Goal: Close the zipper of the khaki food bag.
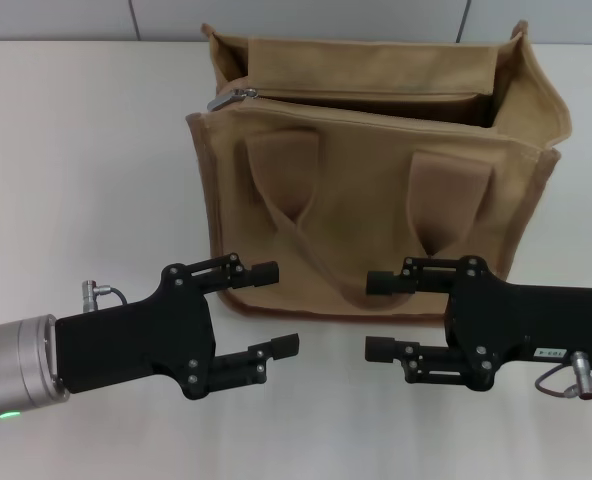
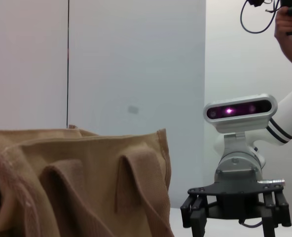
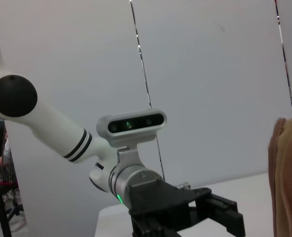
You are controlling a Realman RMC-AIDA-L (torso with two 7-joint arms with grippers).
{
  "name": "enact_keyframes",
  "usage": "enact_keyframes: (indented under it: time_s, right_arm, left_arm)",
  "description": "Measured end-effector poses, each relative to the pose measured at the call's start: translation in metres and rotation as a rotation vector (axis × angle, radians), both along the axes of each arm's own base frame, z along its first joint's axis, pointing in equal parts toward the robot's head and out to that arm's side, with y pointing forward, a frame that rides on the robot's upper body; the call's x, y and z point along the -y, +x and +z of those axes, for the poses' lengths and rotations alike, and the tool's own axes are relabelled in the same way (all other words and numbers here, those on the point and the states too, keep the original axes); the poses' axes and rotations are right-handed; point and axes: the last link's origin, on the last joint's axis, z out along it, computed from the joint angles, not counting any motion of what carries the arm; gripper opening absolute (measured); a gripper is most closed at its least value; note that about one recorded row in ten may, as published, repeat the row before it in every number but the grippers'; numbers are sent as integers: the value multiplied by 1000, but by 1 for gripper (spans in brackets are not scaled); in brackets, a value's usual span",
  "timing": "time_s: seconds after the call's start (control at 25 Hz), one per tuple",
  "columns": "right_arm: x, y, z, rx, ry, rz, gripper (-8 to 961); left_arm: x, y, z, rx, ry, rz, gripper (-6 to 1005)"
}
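Note:
The khaki food bag (image 1: 376,190) stands upright at the middle back of the table, with its two handles hanging down its near side. Its top gapes open along the zipper (image 1: 366,95). The silver pull tab (image 1: 233,98) lies at the bag's left end. My left gripper (image 1: 278,308) hovers open in front of the bag's lower left corner. My right gripper (image 1: 374,316) faces it, open, by the lower right. Neither touches the bag. The left wrist view shows the bag (image 2: 87,187) and the right gripper (image 2: 235,222). The right wrist view shows the left gripper (image 3: 232,217) and the bag's edge (image 3: 289,182).
The bag rests on a white table (image 1: 76,180), with a pale panelled wall behind it. A person's arm (image 2: 289,34) holding a black device with a cable shows beyond the right arm in the left wrist view.

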Motion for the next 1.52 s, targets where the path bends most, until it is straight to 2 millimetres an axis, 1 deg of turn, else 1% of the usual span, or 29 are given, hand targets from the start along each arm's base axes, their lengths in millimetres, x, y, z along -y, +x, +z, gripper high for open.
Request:
enact_keyframes:
  time_s: [0.24, 0.4, 0.52, 0.6, 0.68, 0.72, 0.8, 0.84, 0.92, 0.96, 1.0, 1.08, 1.2, 1.24, 1.28, 1.32, 1.52]
  right_arm:
    - [-1, -1, 0, -3, 0, -7, 647]
    - [-1, -1, -1, -4, 0, -8, 647]
    - [-1, -1, -1, -4, 0, -8, 647]
    - [-1, -1, -1, -3, 1, -9, 647]
    - [-3, 0, 2, -15, 21, -22, 647]
    - [-3, 0, 2, -15, 21, -22, 647]
    - [-4, 0, 3, -30, 38, -29, 647]
    - [-4, 0, 3, -30, 38, -29, 647]
    - [-4, -1, 3, -29, 38, -28, 647]
    - [-4, -1, 3, -29, 38, -27, 647]
    - [-4, -1, 3, -29, 39, -27, 647]
    - [-5, -1, 4, -31, 43, -29, 647]
    - [-5, -1, 4, -32, 44, -30, 647]
    - [-5, -1, 4, -32, 45, -30, 647]
    - [-5, 0, 4, -32, 45, -31, 647]
    - [-5, 0, 4, -32, 45, -31, 647]
    - [-3, 1, 3, -39, 39, -41, 647]
  left_arm:
    - [-1, 0, 2, -3, 7, -3, 693]
    - [-5, -4, 9, 12, 58, 31, 691]
    - [-8, -19, 25, 21, 160, 117, 689]
    - [-10, -31, 41, 40, 251, 188, 688]
    - [-12, -50, 68, 107, 437, 334, 687]
    - [-12, -50, 68, 107, 437, 334, 686]
    - [-14, -58, 76, 149, 524, 415, 685]
    - [-15, -59, 77, 154, 535, 426, 684]
    - [-24, -58, 74, 153, 536, 450, 683]
    - [-24, -58, 74, 153, 536, 450, 683]
    - [-32, -55, 68, 127, 510, 445, 682]
    - [-35, -54, 65, 112, 495, 438, 681]
    - [-35, -54, 65, 112, 495, 438, 679]
    - [-44, -47, 56, 78, 457, 411, 678]
    - [-44, -47, 56, 78, 457, 411, 678]
    - [-53, -36, 41, 23, 388, 355, 677]
    - [-65, -30, 34, -4, 377, 352, 674]
